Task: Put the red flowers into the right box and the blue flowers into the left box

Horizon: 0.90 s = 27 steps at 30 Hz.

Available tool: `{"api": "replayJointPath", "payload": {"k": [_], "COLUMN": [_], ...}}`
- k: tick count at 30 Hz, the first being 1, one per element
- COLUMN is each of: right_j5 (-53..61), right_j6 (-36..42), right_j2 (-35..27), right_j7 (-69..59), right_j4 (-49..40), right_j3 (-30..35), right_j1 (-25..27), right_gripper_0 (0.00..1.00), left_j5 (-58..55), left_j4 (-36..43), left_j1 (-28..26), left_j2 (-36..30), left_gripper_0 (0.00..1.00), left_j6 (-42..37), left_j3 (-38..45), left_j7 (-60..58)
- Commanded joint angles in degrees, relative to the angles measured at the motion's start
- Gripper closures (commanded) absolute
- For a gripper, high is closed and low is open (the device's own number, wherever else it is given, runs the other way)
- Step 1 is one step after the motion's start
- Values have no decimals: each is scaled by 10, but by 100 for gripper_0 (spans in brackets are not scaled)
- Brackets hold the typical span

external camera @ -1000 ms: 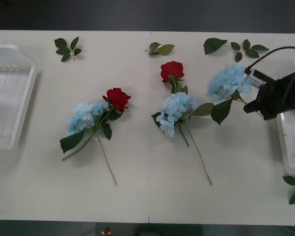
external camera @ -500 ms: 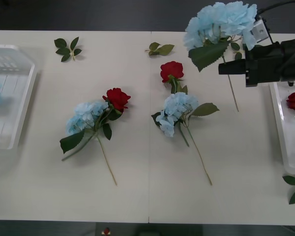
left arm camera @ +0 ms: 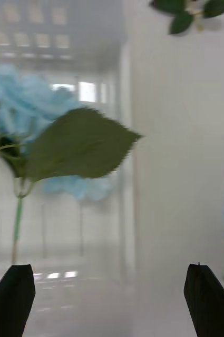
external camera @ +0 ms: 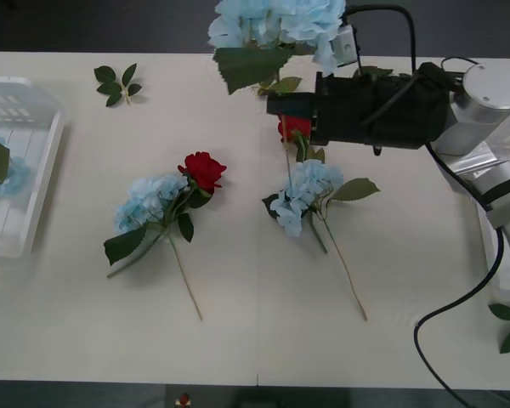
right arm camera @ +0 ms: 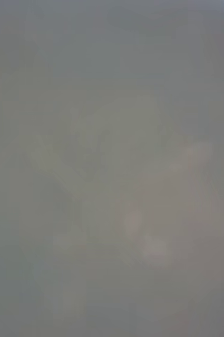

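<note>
The right gripper (external camera: 282,104) hangs over the far middle of the counter (external camera: 408,280) with a blue flower (external camera: 272,21) held up at about twelve o'clock; its stem runs down past the black body, so I judge the jaws closed on that stem, though the contact itself is hidden. On the counter lie a blue flower and red flower (external camera: 204,170) crossed at about nine o'clock of centre, another blue cluster (external camera: 302,194) at centre, and a red flower (external camera: 296,126) partly behind the gripper. The left box (external camera: 21,170) sits at the nine o'clock edge with a blue flower (left arm camera: 32,121) already inside; the left gripper (left arm camera: 109,300) hovers above it, jaws wide. The right box (external camera: 493,255) is at the three o'clock edge. The carry to the left box is long: a thin stem could swivel or slip in the jaws, and the hanging leaf (external camera: 251,66) could drag the flowers below.
</note>
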<state>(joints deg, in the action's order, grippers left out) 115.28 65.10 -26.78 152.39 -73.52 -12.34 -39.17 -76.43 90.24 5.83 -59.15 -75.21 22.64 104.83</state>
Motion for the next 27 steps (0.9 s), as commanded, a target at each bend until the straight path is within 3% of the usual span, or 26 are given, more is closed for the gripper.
{"api": "replayJointPath", "payload": {"k": [1,3,8,14,23,27], "right_j5": [-2,6,6,3,3,4], "right_j6": [-16,-29,-74,-80,-66,-62], "right_j2": [28,39,81,116,124,124], "right_j7": [9,9,5,-3,-17,-24], "right_j4": [-16,-16,-15,-8,-8,-8], "right_j3": [-11,-22,-29,-29,-36,-37], "right_j1": [-35,-42,-57,-68,-70,-70], "right_gripper_0": [100,100,100,100,100,100], "left_j5": [-123,-180,-314,-370,-420,-421], "left_j4": [20,20,19,20,28,42], "left_j1": [8,8,5,12,17,21], "left_j2": [-6,-6,8,76,199,238], "left_gripper_0": [12,0,0,0,0,0], "left_j6": [-17,-6,42,77,109,134], "left_j3": [-14,-38,-133,-202,-237,-238], "left_j7": [40,63,151,292,484,502]}}
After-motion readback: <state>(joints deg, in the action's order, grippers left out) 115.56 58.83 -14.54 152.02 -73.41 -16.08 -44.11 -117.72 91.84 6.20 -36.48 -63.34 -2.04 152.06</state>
